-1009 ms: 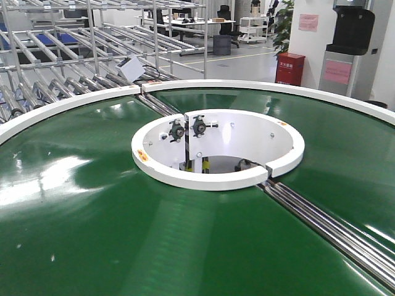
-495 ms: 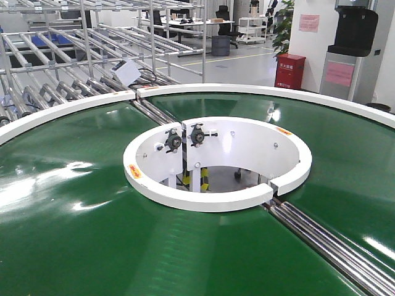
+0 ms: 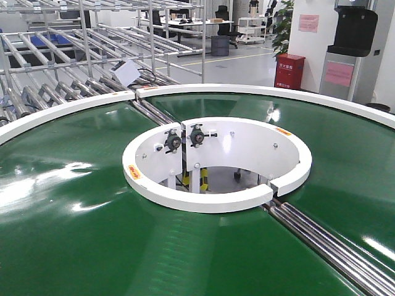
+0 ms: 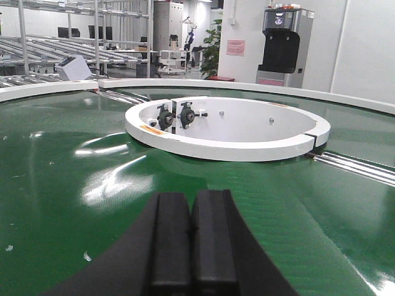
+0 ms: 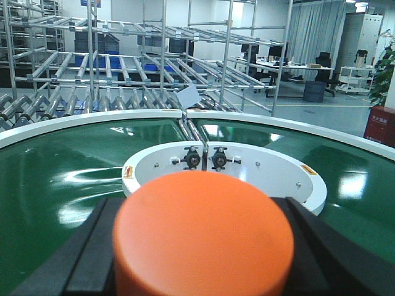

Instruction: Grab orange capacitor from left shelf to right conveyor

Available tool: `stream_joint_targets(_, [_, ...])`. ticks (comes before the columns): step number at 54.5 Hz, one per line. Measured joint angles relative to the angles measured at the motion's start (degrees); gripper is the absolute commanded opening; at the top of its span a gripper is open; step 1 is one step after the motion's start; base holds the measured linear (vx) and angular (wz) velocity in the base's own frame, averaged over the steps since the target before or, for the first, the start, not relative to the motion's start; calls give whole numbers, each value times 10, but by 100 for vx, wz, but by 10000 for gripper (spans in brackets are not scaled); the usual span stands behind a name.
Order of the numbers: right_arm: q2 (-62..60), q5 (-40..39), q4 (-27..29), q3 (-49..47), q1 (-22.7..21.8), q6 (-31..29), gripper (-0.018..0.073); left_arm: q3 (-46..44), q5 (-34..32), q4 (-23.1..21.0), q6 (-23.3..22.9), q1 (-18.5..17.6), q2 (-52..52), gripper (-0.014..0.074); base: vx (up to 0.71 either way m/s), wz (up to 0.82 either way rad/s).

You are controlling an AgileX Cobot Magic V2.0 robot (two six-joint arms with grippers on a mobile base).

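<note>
Gripping the orange capacitor [image 5: 203, 237], the right pincer [image 5: 201, 265] is hovering over the right conveyor [image 5: 55, 166]; the left pincer [image 4: 192, 240] is hanging closed and empty above its green belt.

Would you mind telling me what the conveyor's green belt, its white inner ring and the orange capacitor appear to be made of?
The green belt looks like glossy rubber or PVC: bright reflections streak it. The white inner ring seems painted metal or plastic, smooth and satin; I cannot tell which. The orange capacitor shows a smooth matte top, possibly plastic sleeving.
</note>
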Motion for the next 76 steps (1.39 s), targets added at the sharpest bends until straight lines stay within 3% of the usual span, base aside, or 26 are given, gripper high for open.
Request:
stream_joint_targets(29, [11,-52,9,0,0,0,-8,0,0,0,0,0,0,-6,0,0])
stream_joint_targets(44, [198,-131,-38,0,0,0,-7,0,0,0,0,0,0,-6,0,0])
stream_joint_targets(52, [319,-246,-31,2,0,0,-7,0,0,0,0,0,0,-6,0,0])
stream_joint_targets(66, [507,-614,-8,128,0,2,-7,0,0,0,0,0,0,-6,0,0])
stream_joint_targets(76, [656,-780,48,164,0,-2,-6,0,0,0,0,0,0,-6,0,0])
